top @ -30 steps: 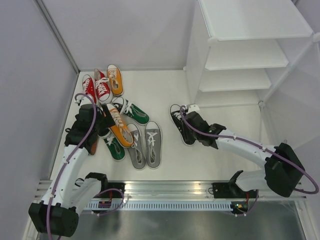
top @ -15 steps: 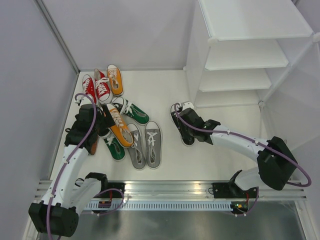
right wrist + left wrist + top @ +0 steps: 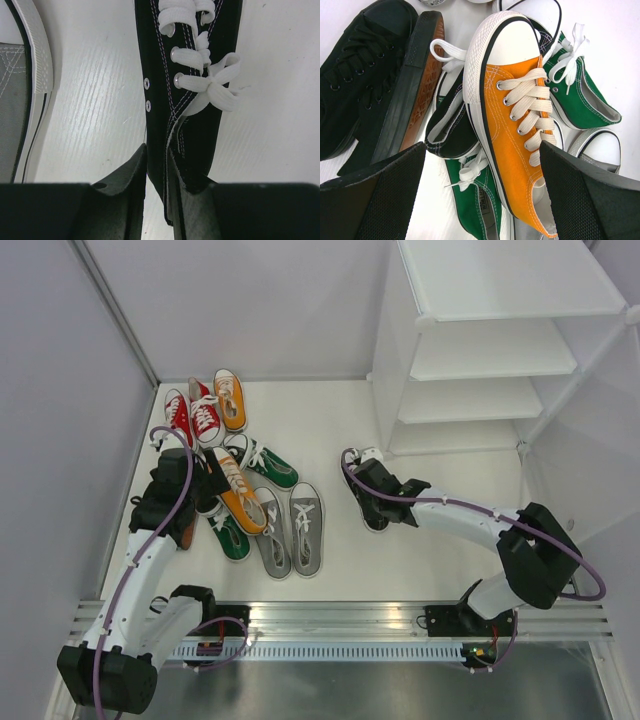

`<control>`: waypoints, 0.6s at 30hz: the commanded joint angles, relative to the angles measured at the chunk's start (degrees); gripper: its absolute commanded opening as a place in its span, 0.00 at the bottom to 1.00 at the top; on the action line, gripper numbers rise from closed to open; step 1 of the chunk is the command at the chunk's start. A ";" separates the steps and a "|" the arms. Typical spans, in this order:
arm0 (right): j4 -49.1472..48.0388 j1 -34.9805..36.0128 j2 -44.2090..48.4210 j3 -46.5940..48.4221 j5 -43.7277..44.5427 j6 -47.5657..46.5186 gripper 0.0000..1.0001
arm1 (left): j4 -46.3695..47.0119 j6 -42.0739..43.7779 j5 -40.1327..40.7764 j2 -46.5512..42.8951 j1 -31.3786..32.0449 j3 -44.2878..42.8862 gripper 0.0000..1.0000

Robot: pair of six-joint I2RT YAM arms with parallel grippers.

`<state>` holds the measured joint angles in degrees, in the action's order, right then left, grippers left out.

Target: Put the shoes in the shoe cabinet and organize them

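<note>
A lone black shoe [image 3: 375, 515] with white laces lies on the white floor left of the shoe cabinet [image 3: 490, 350]. My right gripper [image 3: 362, 468] sits at its heel end. In the right wrist view one finger [image 3: 131, 172] presses the outside of the black shoe [image 3: 160, 100] and the other is inside its opening, pinching the side wall. My left gripper [image 3: 482, 150] hangs wide open over the pile, above an orange shoe [image 3: 515, 140] that lies on a green shoe [image 3: 475, 200]. It grips nothing.
The pile at left holds red shoes [image 3: 195, 415], a second orange shoe [image 3: 229, 398], another green shoe [image 3: 580, 100], black shoes [image 3: 360, 85] and a grey pair [image 3: 290, 530]. White walls close in the left and back. The cabinet's shelves stand at the right.
My right gripper has shifted a little left along the black shoe and its jaws have narrowed onto the shoe's side wall. The left arm and the pile have not moved.
</note>
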<state>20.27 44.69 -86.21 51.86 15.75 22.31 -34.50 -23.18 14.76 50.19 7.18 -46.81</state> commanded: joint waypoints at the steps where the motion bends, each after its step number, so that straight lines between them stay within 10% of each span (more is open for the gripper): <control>1: -0.59 0.66 0.52 -0.88 -1.77 0.99 0.27 | 1.72 1.91 0.35 -0.45 -0.32 0.05 0.97; 18: 1.35 2.25 -3.25 -6.85 0.42 3.27 0.32 | 1.63 2.00 0.70 -0.45 -0.32 0.22 0.97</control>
<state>18.04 46.63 -86.76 47.83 15.46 24.32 -34.50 -23.07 14.79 50.19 7.18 -46.78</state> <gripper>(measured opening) 0.317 0.971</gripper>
